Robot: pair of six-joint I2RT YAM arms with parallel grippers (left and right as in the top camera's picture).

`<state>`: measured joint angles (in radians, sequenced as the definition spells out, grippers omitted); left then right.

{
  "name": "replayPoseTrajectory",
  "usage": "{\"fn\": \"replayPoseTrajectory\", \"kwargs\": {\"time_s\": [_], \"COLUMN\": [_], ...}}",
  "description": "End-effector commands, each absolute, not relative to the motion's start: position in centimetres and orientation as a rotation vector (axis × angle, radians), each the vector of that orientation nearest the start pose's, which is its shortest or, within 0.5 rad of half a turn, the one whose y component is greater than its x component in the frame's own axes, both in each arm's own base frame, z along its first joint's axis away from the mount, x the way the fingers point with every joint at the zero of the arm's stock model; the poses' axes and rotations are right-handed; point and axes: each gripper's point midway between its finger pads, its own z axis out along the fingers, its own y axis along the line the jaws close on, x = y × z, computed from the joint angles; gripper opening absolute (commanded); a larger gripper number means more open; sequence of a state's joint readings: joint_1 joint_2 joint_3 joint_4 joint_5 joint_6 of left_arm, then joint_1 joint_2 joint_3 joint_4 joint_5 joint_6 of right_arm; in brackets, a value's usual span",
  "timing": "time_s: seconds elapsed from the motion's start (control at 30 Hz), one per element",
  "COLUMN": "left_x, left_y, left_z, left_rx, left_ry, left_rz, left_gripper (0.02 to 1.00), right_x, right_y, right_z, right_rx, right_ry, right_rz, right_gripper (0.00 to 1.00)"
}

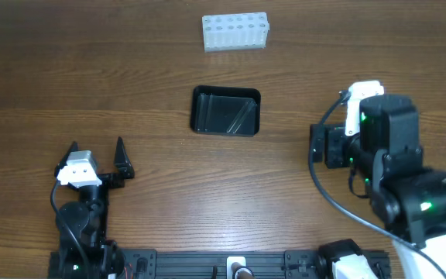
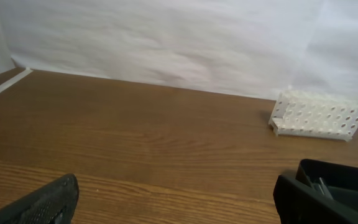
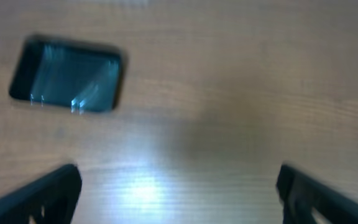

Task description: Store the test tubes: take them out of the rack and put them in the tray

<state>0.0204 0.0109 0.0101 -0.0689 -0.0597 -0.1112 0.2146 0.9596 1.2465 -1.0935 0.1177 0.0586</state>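
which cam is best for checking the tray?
Top view: the whole tray from above, test tubes lying inside. Right wrist view shows the tray whole but blurred; left wrist view catches its side wall from low down.

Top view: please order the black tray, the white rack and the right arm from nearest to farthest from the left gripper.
1. Black tray, mid-table, to the right of the left gripper.
2. White rack, at the far edge.
3. Right arm, across the table.

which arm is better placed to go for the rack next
Right, probably: the right gripper is open, lifted and beside the tray, nearer the rack. The left gripper sits low, farther back.
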Motion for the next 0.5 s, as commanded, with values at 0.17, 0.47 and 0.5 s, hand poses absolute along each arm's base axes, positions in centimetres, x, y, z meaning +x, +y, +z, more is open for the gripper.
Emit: {"fn": "replayPoseTrajectory", "kwargs": {"time_s": [0.17,0.47,0.5], "left_x": [24.6,24.6,24.6], "left_y": [1.6,1.6,1.6], "left_z": [15.9,15.9,15.9], "left_rx": [-0.141,-0.142,-0.141], "left_ry": [1.630,1.630,1.630], "left_rz": [-0.004,-0.004,-0.004], "left_gripper": [0.998,0.998,0.996], "right_x": [30.9,33.6,33.5], "right_y": [4.0,3.3,3.0], "right_z": [25.0,23.9,23.4], "right_rx": [-0.371,-0.267,-0.258], "right_ry": [2.007,1.697,1.688], "right_rz": [-0.120,-0.141,-0.148], "right_gripper": [0.991,0.993,0.991]}}
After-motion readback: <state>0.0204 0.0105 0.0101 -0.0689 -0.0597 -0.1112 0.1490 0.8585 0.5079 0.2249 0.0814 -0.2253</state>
